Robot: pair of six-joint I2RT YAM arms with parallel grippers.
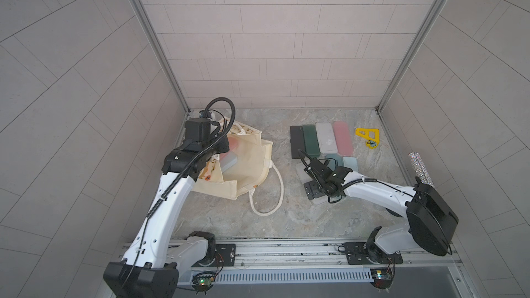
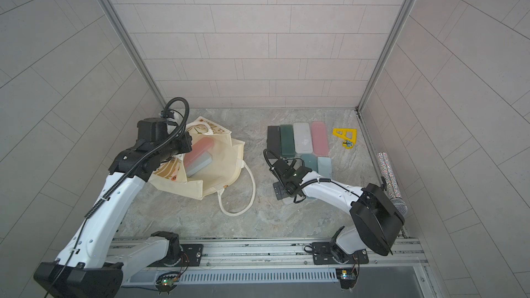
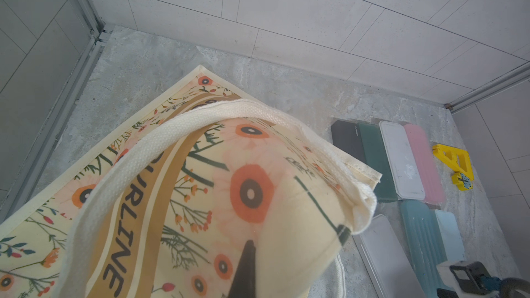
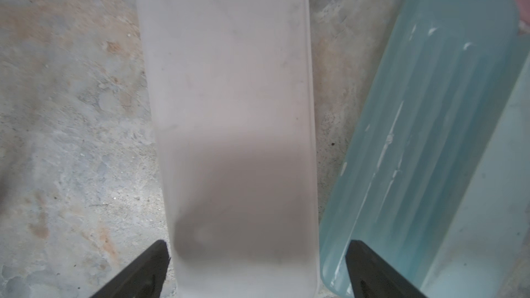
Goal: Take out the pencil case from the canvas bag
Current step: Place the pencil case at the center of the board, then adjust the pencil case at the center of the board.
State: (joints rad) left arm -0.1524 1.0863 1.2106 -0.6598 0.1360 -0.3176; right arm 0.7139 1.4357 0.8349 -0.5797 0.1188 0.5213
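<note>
The canvas bag (image 1: 249,173) (image 2: 218,167) lies on its side at the left of the table with its mouth held open. Inside it I see a pink pencil case (image 2: 198,147) and a pale blue-grey pencil case (image 2: 200,164). My left gripper (image 3: 255,268) is shut on the bag's printed upper edge (image 3: 200,182); one dark finger shows against the fabric. My right gripper (image 4: 258,256) is open and straddles the near end of a frosted white pencil case (image 4: 229,96) lying on the table, with a gap at each finger.
A row of cases lies at the back right: black (image 1: 296,141), dark green (image 1: 311,140), white (image 1: 327,137), pink (image 1: 342,137), with teal (image 4: 430,139) and light blue (image 1: 350,163) ones nearer. A yellow plastic piece (image 1: 368,137) and a glittery microphone (image 2: 388,176) lie by the right wall. The bag's rope handle (image 1: 272,193) loops over the table's middle.
</note>
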